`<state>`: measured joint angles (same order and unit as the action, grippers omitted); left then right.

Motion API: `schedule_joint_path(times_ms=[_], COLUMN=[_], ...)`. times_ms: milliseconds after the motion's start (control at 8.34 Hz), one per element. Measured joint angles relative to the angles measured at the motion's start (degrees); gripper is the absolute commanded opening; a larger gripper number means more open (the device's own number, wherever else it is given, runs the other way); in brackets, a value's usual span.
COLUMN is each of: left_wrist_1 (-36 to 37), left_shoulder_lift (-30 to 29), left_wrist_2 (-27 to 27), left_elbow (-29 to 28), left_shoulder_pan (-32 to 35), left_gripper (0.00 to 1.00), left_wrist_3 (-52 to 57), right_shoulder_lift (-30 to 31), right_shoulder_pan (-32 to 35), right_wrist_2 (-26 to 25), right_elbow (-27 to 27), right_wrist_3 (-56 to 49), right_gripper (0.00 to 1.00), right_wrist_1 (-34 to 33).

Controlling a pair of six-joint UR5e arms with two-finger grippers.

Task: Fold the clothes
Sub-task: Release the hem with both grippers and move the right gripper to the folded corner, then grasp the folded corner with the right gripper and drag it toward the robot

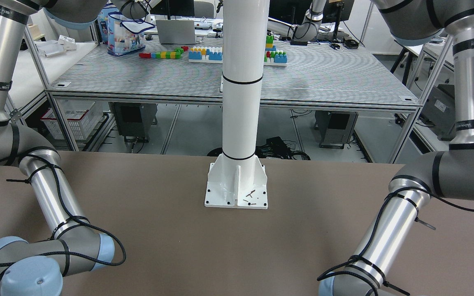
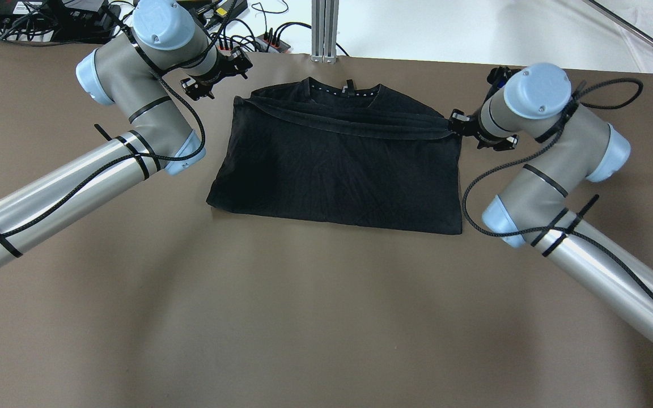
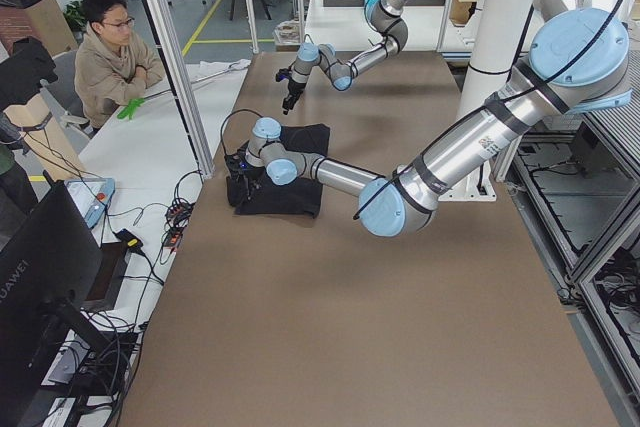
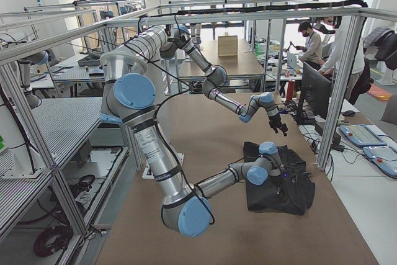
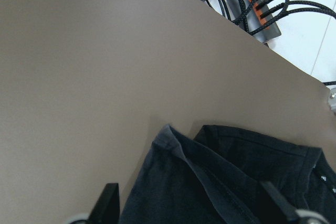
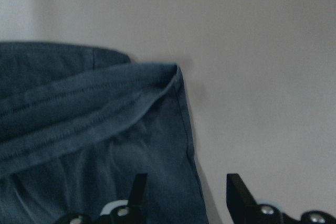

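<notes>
A black T-shirt (image 2: 338, 164) lies on the brown table (image 2: 304, 317), its lower part folded up toward the collar, with a hem band across the top. My left gripper (image 2: 213, 79) hovers at the shirt's top left corner. In the left wrist view it (image 5: 191, 208) is open, with the shirt corner (image 5: 210, 182) below its fingers. My right gripper (image 2: 465, 127) is at the top right corner. In the right wrist view it (image 6: 186, 192) is open, well above the shirt's folded edge (image 6: 79, 140), gripping nothing. The front-facing view shows neither shirt nor grippers.
Cables and power strips (image 2: 270, 39) lie past the table's far edge beside an aluminium post (image 2: 325, 28). The white column's base (image 1: 237, 185) is bolted on the robot's side. A seated person (image 3: 110, 47) is beyond the far edge. Bare brown table surrounds the shirt.
</notes>
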<state>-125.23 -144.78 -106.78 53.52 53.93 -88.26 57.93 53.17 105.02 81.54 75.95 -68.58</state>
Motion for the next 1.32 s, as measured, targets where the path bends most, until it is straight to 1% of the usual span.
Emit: schedule_joint_path(times_ms=[120,240,360,480,600,719,1079,1199,1319], left_wrist_1=[-0.01,-0.01,-0.02,-0.01,-0.02,-0.01,-0.02,-0.02,-0.02], left_shoulder_lift=[0.02,0.05,0.04,0.00,-0.08,-0.16,-0.24,-0.24,-0.24], left_wrist_2=[0.01,0.04,0.06,0.07,0.08,0.08,0.08,0.08,0.08], left_elbow=[0.08,0.09,0.14,0.17,0.23,0.34,0.59,0.62,0.66], left_shoulder_pan=[-0.12,-0.18,-0.20,-0.23,-0.27,-0.30,-0.46,-0.48,-0.49], left_gripper=[0.94,0.94,0.94,0.94,0.94,0.94,0.94,0.94,0.94], left_wrist_3=[-0.08,-0.06,-0.05,-0.13,-0.35,-0.70,-1.32,-1.37,-1.42], right_shoulder_lift=[4.02,7.37,10.32,12.64,13.93,14.47,14.85,14.94,14.97], right_shoulder_pan=[-3.09,-5.64,-7.76,-9.24,-10.11,-10.54,-11.07,-11.28,-11.41], right_wrist_2=[-0.17,-0.25,-0.35,-0.43,-0.48,-0.50,-0.48,-0.45,-0.44], right_elbow=[4.78,7.84,9.30,9.58,9.51,9.51,9.79,9.85,9.94], right_wrist_3=[1.18,3.46,5.51,6.58,7.05,7.33,10.52,11.35,11.88], right_gripper=[0.75,0.75,0.74,0.73,0.70,0.65,0.28,0.10,0.00], right_wrist_1=[0.21,1.41,4.99,8.35,10.20,11.11,11.66,11.69,11.70])
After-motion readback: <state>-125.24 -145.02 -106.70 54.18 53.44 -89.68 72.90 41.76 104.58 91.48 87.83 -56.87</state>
